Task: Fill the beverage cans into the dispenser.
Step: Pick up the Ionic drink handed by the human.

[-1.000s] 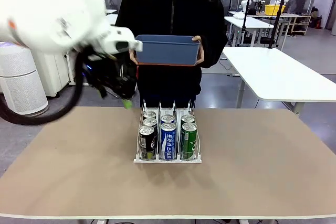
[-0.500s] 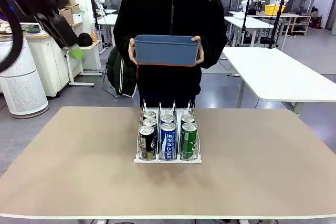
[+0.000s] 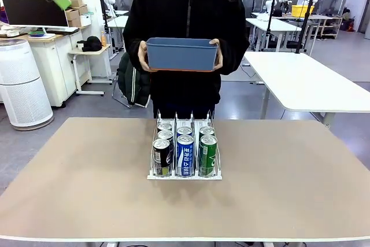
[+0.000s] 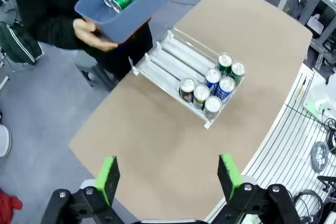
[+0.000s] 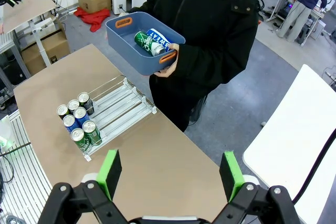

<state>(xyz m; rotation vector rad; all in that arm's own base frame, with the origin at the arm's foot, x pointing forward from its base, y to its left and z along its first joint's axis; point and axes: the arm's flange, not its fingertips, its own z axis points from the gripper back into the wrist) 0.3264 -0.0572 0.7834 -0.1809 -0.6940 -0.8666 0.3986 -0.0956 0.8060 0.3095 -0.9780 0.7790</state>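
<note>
Seen from the front, the white wire three-lane dispenser [image 4: 172,60] sits mid-desk [image 3: 87,189]. Seven slim black, blue-and-white and green aluminium cans [image 3: 185,153] are bunched at its 6 o'clock end. At 12 o'clock a person holds a blue rectangular plastic bin [image 3: 182,55] containing two more. High above, the left gripper [image 4: 168,174] and right gripper [image 5: 170,174] are released, holding nothing.

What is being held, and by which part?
The left end effector and right end effector are open, empty. A person's hands grip the blue bin by its short ends.
</note>
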